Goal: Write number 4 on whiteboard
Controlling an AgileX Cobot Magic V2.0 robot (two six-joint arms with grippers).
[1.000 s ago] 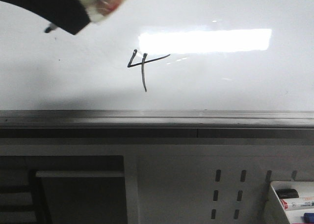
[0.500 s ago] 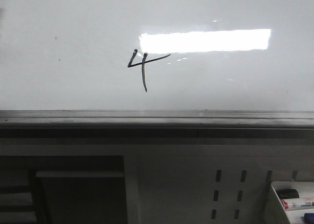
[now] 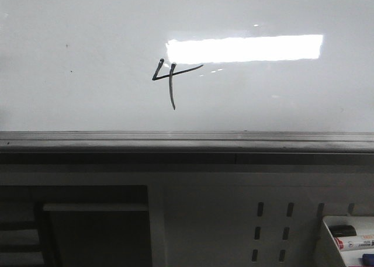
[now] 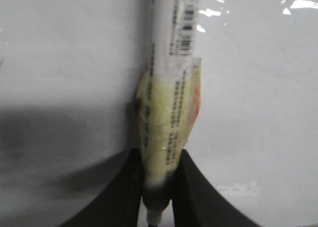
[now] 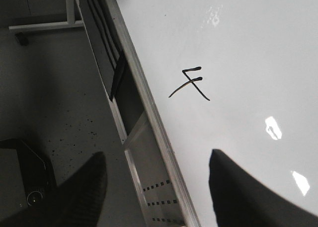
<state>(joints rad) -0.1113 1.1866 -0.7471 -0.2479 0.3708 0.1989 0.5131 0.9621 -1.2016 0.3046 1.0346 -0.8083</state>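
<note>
The 4 (image 3: 171,83) is on the whiteboard (image 3: 70,97), writing apparently done. Left gripper (image 4: 156,187) clamps the marker (image 4: 169,122); right gripper (image 5: 154,187) is spread, empty. Next: stow marker.

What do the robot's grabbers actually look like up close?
Each wrist camera shows two fingers. The left gripper has smooth black fingers that curve and narrow toward the tips. The right gripper has two broad, dark, rounded fingers, blurred by closeness. No cables, markings or arm links show, and the front view shows no arm.
</note>
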